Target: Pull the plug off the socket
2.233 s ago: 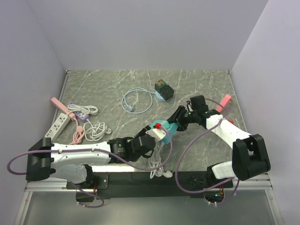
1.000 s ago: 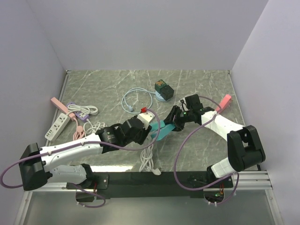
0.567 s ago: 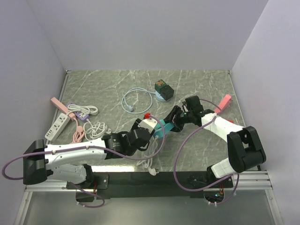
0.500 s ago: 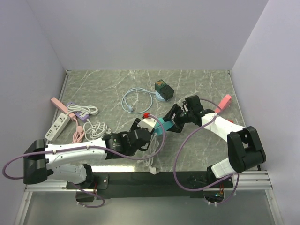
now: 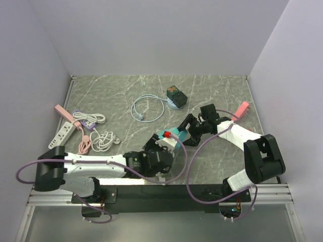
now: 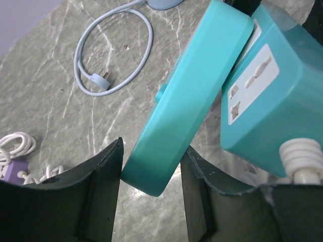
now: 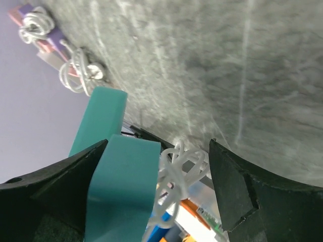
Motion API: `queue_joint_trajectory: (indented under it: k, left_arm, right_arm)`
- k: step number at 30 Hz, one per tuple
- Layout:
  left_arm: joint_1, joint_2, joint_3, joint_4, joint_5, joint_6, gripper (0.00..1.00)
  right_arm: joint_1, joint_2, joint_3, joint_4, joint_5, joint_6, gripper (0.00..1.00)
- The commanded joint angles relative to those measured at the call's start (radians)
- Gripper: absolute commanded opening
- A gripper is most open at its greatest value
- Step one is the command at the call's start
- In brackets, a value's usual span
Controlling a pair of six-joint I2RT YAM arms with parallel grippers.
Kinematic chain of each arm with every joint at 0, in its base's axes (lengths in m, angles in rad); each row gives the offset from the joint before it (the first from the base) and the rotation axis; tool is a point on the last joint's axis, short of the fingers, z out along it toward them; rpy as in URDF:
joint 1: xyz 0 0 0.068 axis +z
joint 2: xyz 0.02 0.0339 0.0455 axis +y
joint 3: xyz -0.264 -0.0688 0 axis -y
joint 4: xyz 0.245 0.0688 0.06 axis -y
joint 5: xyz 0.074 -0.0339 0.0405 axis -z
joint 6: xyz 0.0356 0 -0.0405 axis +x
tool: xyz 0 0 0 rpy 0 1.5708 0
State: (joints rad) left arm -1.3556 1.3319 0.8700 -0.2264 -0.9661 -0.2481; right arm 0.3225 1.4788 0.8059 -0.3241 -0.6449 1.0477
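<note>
Left gripper (image 6: 151,161) clamps teal strip (image 6: 192,96); right gripper (image 7: 157,146) straddles teal cube (image 7: 123,186), grip unclear

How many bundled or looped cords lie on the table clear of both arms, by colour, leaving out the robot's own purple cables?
Light blue cord: 1
White cords: 2
Pink cord: 1
Total: 4

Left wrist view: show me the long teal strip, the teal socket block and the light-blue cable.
long teal strip (image 6: 186,101), left wrist view, on its broad side.
teal socket block (image 6: 251,83), left wrist view, on its white outlet face.
light-blue cable (image 6: 103,79), left wrist view, on its plug end.
</note>
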Motion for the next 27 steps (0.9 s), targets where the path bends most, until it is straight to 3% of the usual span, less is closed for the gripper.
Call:
queue_joint_trajectory:
  k: [1, 12, 14, 15, 17, 20, 21, 22, 23, 25, 26, 27]
  left_arm:
    - [-0.036, 0.041, 0.021, 0.139, -0.226, -0.009, 0.01]
    - [-0.114, 0.157, 0.015, 0.148, -0.287, -0.088, 0.01]
    - [-0.126, 0.177, 0.030, 0.130, -0.292, -0.120, 0.01]
    - [-0.128, 0.196, 0.040, 0.096, -0.292, -0.137, 0.01]
    - [-0.128, 0.199, 0.070, 0.053, -0.277, -0.198, 0.01]
    - [-0.126, 0.155, 0.083, 0.058, -0.220, -0.194, 0.01]
    - [-0.123, 0.141, 0.089, 0.055, -0.174, -0.191, 0.05]
    - [-0.123, 0.130, 0.098, 0.029, -0.152, -0.207, 0.17]
    - [-0.117, 0.106, 0.119, 0.015, -0.122, -0.212, 0.48]
    - [-0.111, 0.083, 0.155, -0.014, -0.018, -0.244, 0.69]
    - [-0.111, 0.060, 0.165, -0.049, 0.013, -0.258, 0.90]
    - [-0.108, 0.047, 0.176, -0.066, 0.054, -0.273, 0.94]
  right_arm:
    - [0.000, 0.020, 0.032, -0.095, -0.045, -0.041, 0.85]
    - [-0.002, 0.029, 0.004, -0.013, -0.193, -0.023, 0.65]
    - [0.000, 0.026, 0.004, 0.009, -0.209, -0.018, 0.46]
    - [0.000, 0.023, 0.004, 0.016, -0.214, -0.012, 0.25]
    - [-0.003, 0.023, 0.010, 0.016, -0.222, -0.031, 0.03]
    - [-0.007, 0.035, 0.035, -0.018, -0.210, -0.080, 0.00]
    - [-0.008, 0.035, 0.042, -0.021, -0.207, -0.086, 0.00]
    - [-0.010, 0.038, 0.045, -0.020, -0.203, -0.094, 0.00]
    - [-0.014, 0.040, 0.049, -0.013, -0.203, -0.100, 0.00]
    - [-0.029, 0.044, 0.053, 0.006, -0.208, -0.106, 0.00]
    - [-0.036, 0.046, 0.055, 0.014, -0.217, -0.107, 0.00]
    - [-0.043, 0.048, 0.056, 0.028, -0.228, -0.109, 0.00]
